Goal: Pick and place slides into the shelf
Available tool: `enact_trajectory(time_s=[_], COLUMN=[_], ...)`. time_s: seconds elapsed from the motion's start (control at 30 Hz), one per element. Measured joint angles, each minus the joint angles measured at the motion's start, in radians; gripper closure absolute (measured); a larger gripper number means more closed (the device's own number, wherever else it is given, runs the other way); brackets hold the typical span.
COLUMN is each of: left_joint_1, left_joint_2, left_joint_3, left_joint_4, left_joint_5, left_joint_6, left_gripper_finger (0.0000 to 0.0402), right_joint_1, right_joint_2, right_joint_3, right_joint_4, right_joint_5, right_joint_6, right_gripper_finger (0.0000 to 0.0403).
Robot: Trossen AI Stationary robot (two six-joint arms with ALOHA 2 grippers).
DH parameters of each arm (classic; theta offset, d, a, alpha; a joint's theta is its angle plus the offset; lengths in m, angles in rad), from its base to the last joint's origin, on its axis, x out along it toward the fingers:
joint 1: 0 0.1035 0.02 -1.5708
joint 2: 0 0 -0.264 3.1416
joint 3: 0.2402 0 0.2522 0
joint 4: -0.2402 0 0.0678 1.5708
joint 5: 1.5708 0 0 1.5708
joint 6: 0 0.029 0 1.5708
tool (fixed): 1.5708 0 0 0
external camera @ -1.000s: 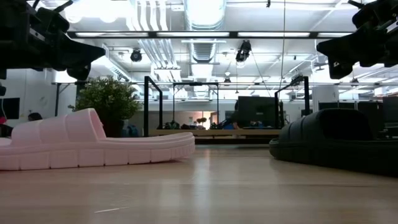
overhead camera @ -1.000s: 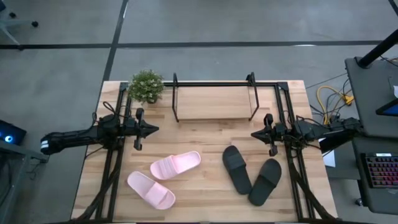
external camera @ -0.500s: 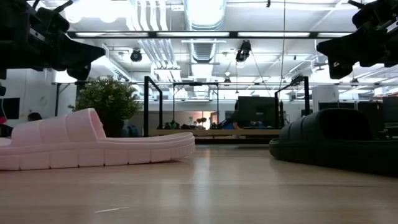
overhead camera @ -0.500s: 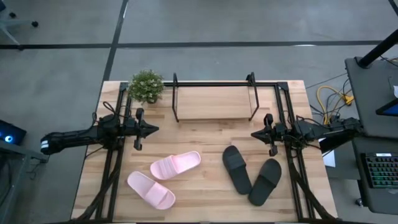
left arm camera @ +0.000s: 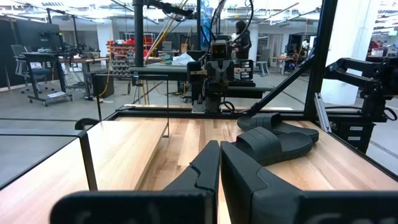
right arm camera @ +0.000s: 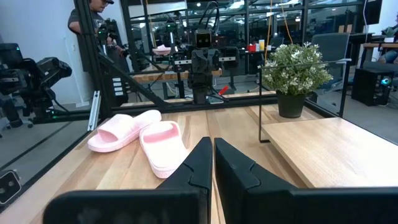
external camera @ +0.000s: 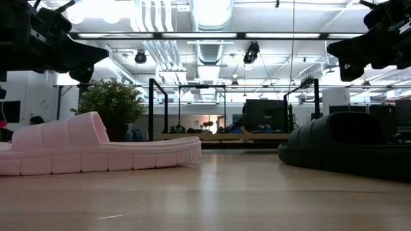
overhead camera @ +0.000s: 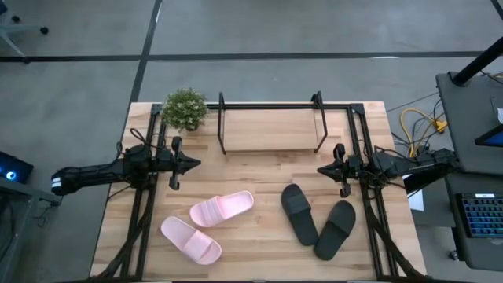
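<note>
No movement over the last second. Left gripper (overhead camera: pixel 195 163) and right gripper (overhead camera: pixel 321 169) hovering above the surface (overhead camera: pixel 259 244), fingers pressed together, holding nothing. Pink slides (overhead camera: pixel 222 209) and black slides (overhead camera: pixel 299 213) lying near the front edge; shelf (overhead camera: pixel 271 132) bare at the back. Nothing picked yet.

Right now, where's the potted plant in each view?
High: potted plant at the table's far left corner, beside the shelf.
Low: left of centre, behind the pink slide.
Left wrist: not in view.
Right wrist: upper right.
Shared landmark: the shelf.
</note>
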Motion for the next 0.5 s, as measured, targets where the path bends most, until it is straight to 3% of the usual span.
enact_trajectory(time_s=[0.5], left_joint_1=[0.000], left_joint_2=[0.000], left_joint_3=[0.000], left_joint_4=[0.000], left_joint_5=[-0.041], left_joint_6=[0.027], left_gripper_finger=[0.0402], right_joint_1=[0.000], right_joint_2=[0.000], right_joint_3=[0.000], right_joint_4=[0.008], right_joint_5=[0.000], right_joint_6=[0.000], right_gripper_finger=[0.0394])
